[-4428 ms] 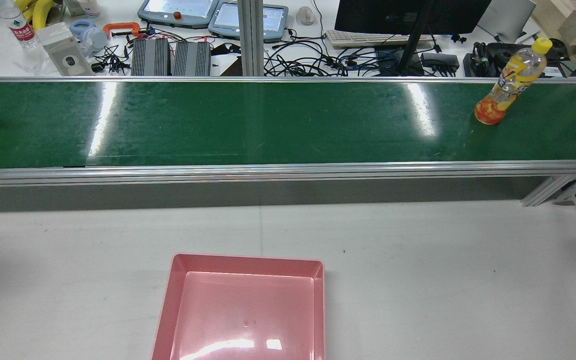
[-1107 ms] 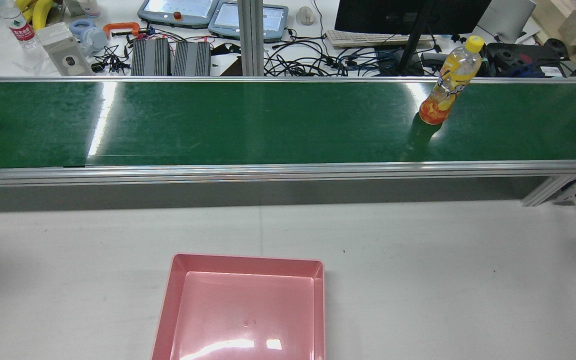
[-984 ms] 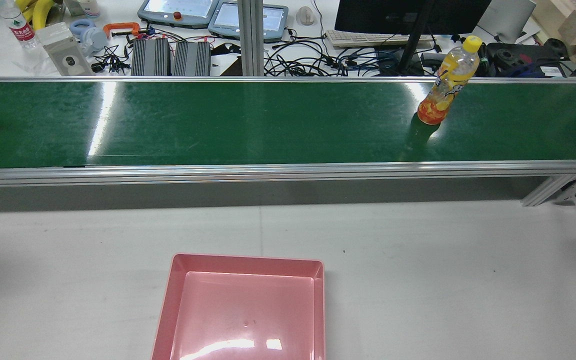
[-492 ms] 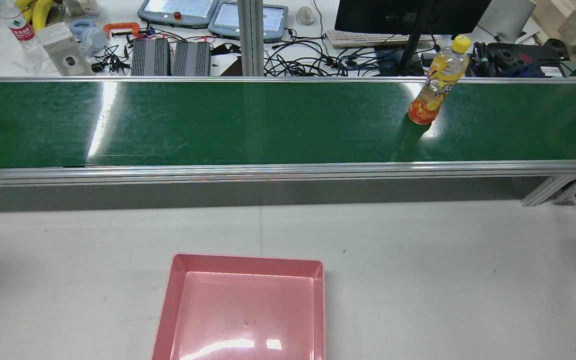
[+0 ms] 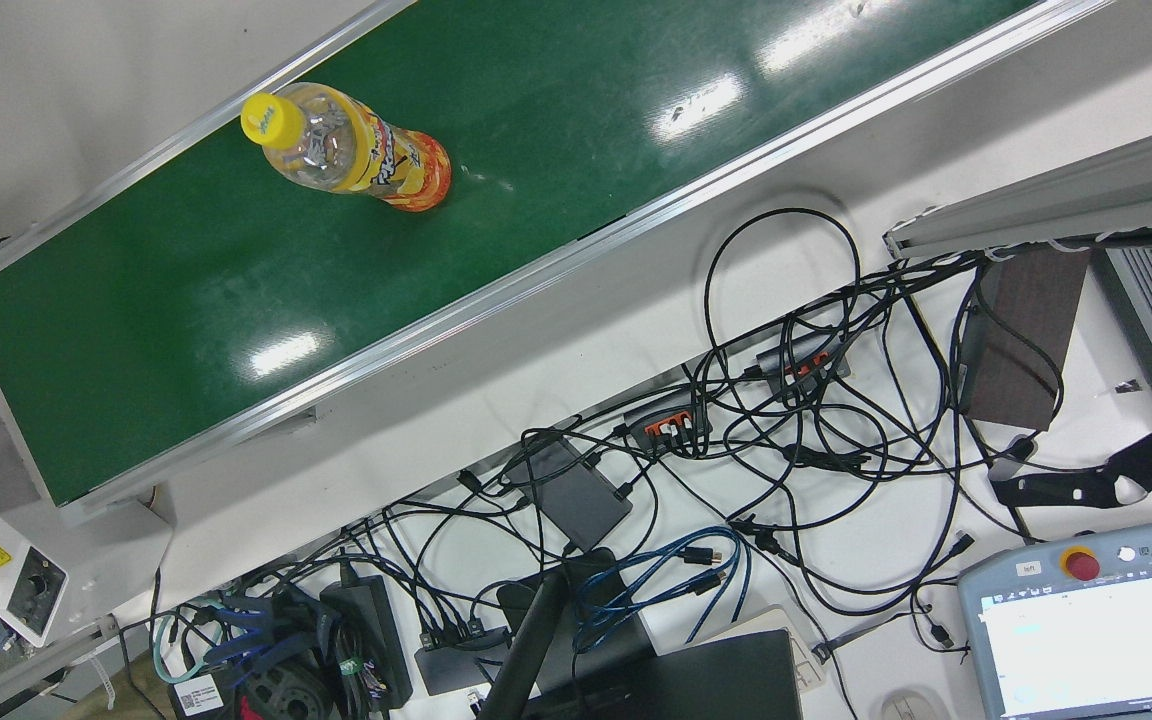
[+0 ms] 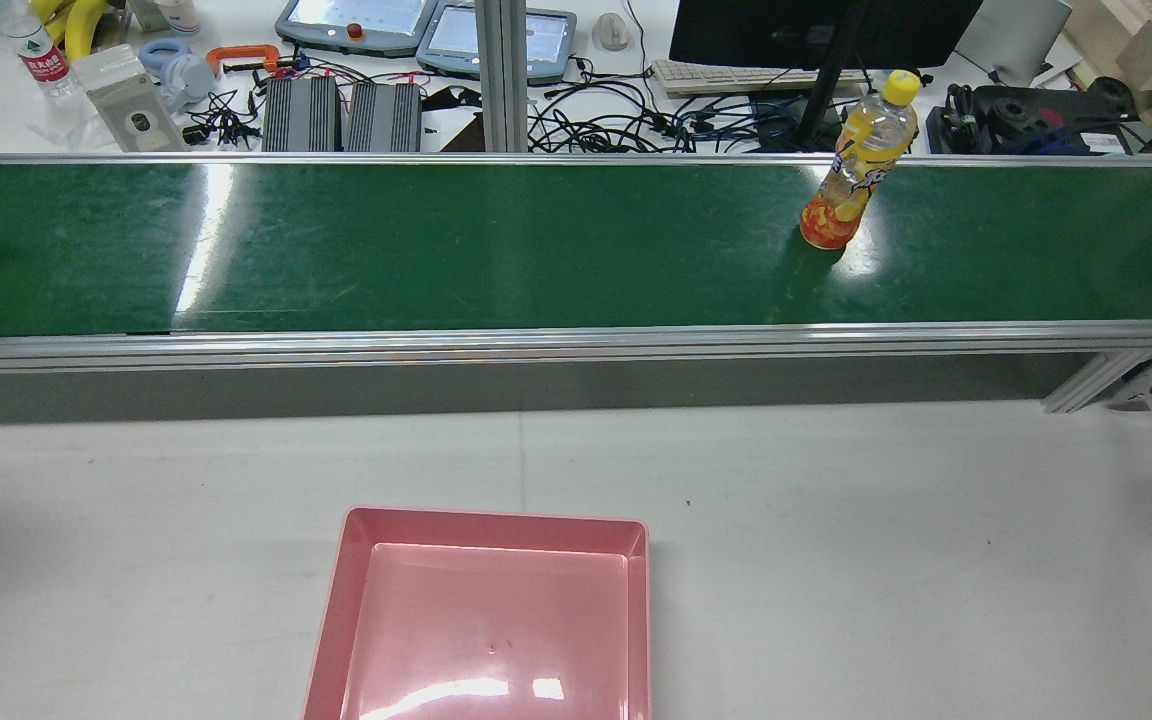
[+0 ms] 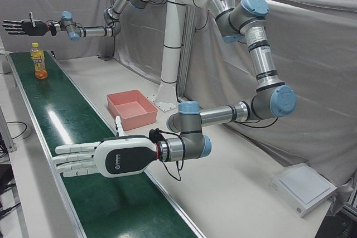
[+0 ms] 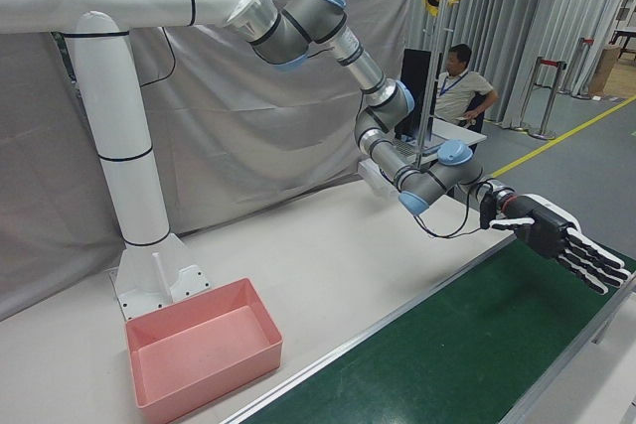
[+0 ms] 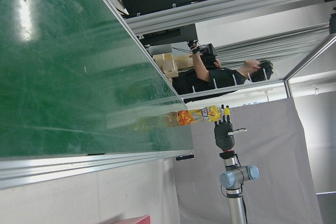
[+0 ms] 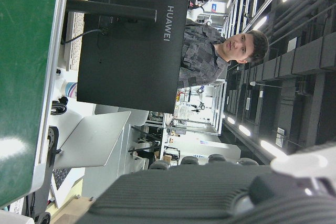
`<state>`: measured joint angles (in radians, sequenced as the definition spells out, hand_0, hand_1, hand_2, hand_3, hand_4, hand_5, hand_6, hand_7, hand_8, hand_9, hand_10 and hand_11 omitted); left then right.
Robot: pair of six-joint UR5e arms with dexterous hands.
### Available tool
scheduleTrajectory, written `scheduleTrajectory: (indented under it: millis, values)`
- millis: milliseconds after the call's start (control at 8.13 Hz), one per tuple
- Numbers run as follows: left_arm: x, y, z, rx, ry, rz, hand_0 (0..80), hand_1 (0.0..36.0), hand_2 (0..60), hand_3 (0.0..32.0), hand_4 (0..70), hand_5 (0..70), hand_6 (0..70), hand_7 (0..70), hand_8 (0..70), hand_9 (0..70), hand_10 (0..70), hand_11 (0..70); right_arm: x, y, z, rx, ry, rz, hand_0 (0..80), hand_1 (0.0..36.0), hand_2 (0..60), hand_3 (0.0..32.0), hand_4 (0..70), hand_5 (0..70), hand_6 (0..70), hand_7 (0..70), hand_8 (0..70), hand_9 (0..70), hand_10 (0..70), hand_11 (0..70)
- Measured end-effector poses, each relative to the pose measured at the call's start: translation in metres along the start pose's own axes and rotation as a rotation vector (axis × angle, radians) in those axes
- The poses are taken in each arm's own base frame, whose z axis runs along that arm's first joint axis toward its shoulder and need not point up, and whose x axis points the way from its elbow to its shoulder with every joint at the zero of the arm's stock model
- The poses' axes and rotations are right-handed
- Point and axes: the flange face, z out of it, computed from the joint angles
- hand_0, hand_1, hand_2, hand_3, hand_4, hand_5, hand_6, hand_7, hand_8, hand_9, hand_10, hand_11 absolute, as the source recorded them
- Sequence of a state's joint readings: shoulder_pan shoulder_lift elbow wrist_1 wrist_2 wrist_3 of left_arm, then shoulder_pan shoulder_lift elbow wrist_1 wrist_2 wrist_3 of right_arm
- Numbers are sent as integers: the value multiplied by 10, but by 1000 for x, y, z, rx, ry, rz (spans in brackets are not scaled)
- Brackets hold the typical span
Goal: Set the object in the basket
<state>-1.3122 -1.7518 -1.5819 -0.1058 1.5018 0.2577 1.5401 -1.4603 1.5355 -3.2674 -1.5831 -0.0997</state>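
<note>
**Bottle on the belt, basket empty**

Nothing grasped yet — the orange drink bottle (image 6: 856, 165) stands upright on the green conveyor belt (image 6: 436, 250), well apart from the empty pink basket (image 6: 356, 600); the right hand (image 7: 19, 26) hovers near the belt's end, away from the bottle, fingers spread, holding nothing; the left hand (image 7: 103, 159) waits flat-open farther down the belt — bare table lies between belt and basket.
</note>
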Motion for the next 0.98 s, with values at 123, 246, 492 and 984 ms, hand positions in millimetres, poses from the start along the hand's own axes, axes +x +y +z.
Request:
scheduleTrajectory:
  millis: [123, 246, 492, 984]
  values:
    - [1, 2, 1, -4, 1, 0, 517, 100, 0, 0, 57, 10, 0, 0, 0, 0, 30, 62, 0, 0, 0, 0, 0, 0, 0, 0, 0, 0, 0, 0, 0, 0, 0, 0, 0, 0]
    - [1, 4, 1, -7, 2, 0, 520, 101, 0, 0, 57, 12, 0, 0, 0, 0, 31, 63, 0, 0, 0, 0, 0, 0, 0, 0, 0, 0, 0, 0, 0, 0, 0, 0, 0, 0]
    - [2, 5, 1, -9, 4, 0, 517, 99, 0, 0, 56, 10, 0, 0, 0, 0, 32, 65, 0, 0, 0, 0, 0, 0, 0, 0, 0, 0, 0, 0, 0, 0, 0, 0, 0, 0]
    - [4, 6, -1, -10, 7, 0, 517, 98, 0, 0, 56, 12, 0, 0, 0, 0, 30, 62, 0, -1, 0, 1, 0, 0, 0, 0, 0, 0, 0, 0, 0, 0, 0, 0, 0, 0]
